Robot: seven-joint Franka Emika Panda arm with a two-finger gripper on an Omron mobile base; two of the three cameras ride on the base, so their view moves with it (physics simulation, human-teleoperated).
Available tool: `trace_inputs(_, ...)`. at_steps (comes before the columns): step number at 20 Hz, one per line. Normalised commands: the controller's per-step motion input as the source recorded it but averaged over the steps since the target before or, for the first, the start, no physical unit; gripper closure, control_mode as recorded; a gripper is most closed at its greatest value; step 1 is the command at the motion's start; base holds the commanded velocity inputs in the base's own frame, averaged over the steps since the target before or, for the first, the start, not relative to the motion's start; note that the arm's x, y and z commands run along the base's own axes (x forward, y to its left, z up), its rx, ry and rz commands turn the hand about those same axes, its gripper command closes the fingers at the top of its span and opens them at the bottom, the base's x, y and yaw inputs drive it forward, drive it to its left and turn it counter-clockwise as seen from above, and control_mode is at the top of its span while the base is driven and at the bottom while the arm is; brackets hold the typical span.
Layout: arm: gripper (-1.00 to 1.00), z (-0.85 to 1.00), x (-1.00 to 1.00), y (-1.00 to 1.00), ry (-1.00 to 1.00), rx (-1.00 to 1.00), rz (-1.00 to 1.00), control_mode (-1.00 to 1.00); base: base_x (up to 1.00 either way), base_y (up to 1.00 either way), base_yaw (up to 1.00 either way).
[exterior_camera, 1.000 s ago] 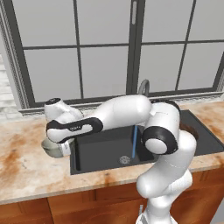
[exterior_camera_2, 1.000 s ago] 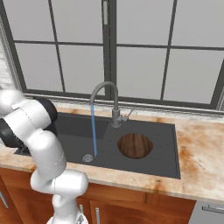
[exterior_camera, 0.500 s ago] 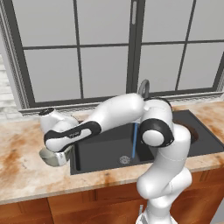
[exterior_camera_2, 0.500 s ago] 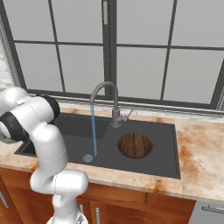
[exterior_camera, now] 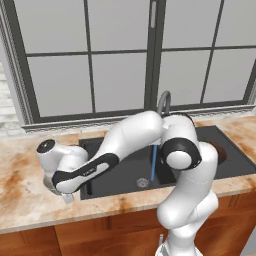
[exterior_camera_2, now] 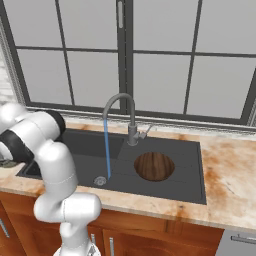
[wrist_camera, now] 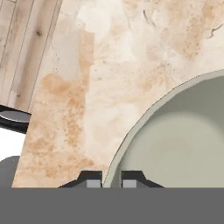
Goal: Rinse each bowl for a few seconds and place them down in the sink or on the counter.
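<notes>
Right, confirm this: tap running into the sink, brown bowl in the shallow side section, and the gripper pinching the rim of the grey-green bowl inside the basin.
One thing is off: the grey-green bowl is on the counter left of the sink, not in the basin. The hand view shows marbled stone under it, with the gripper straddling its rim. The tap is running, and the brown bowl sits in the side section.

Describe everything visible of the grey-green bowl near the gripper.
The grey-green bowl is round, with a pale, smooth, matte inside and a thin darker rim; nothing shows in the part of it that is in view. In the hand view it sits upright on the marbled counter, left of the sink, and runs past the frame's right edge. The gripper stands at its rim, one fingertip on each side of the wall; whether they press it cannot be told. In the left base view a sliver of it peeks out under the hand.
</notes>
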Motion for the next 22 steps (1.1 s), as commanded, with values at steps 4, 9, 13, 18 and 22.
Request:
trace_inputs(4,-1.0,0.06,-0.15,-0.05,-0.13,0.0,0.01,-1.0,0.0,0.0,0.0)
trace_inputs(9,-1.0,0.24,-0.03,-0.08,-0.13,0.0,0.01,-1.0,0.0,0.0,0.0)
trace_inputs(13,-1.0,0.57,-0.06,0.0,-0.08,0.0,0.01,-1.0,0.0,0.0,0.0)
trace_inputs(18,-1.0,0.91,-0.29,-0.02,-0.03,0.01,0.0,-1.0,0.0,0.0,0.0)
trace_inputs(22,-1.0,0.98,-0.56,-0.45,-0.03,0.06,0.0,-1.0,0.0,0.0,0.0)
